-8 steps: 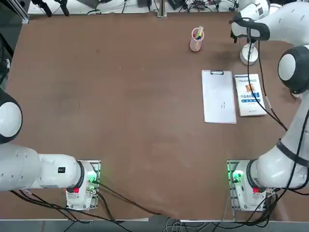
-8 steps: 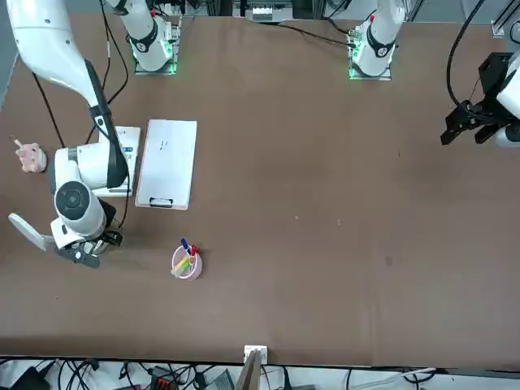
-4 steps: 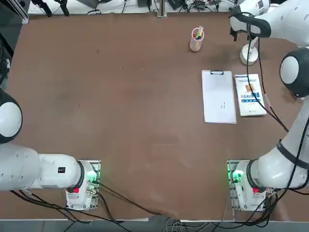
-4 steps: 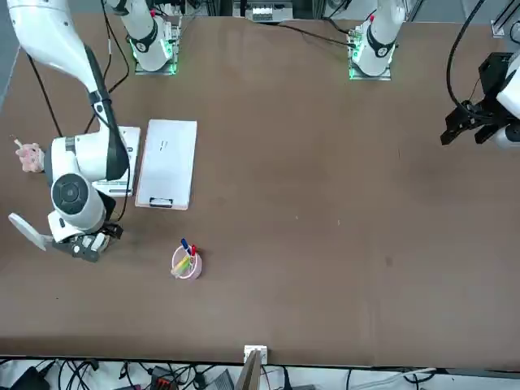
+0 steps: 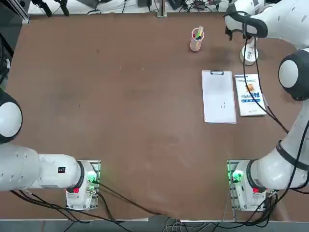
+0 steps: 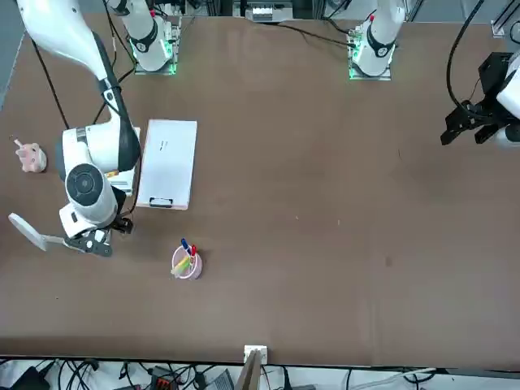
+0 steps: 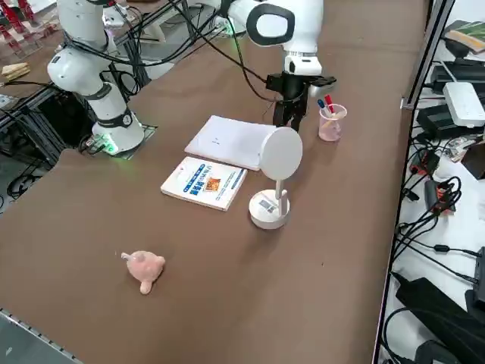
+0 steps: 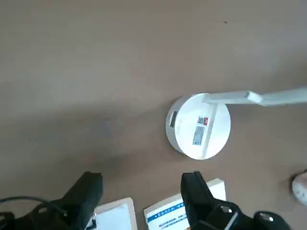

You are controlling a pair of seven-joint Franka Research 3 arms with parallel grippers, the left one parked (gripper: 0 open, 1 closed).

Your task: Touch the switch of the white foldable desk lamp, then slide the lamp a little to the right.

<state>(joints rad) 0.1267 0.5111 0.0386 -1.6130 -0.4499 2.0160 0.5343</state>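
— White foldable desk lamp (image 7: 279,155): found where?

— On the matte brown table (image 5: 120,96), in its far right quarter. Working outward from the robot's side: first comes a flat white clipboard (image 5: 218,96) with a metal clip, and just beside it a thin glossy book (image 5: 249,94). Just past the book, stands on a smooth round disc base, with a thin straight stem and a flat round head turned up on edge.

— And the right gripper (image 8: 142,184)?

— Hovers above the tabletop near the base, on the side of the pink pen cup (image 5: 196,39). Dark fingers spread wide, holding nothing, not touching the lamp.

— Room to shift?

— Bare tabletop to the robot's right of the base. Only a small, soft-looking pink toy (image 7: 142,269) out that way, well apart and nearer the robot. Beyond the lamp, a strip of bare top, then the table's far edge.
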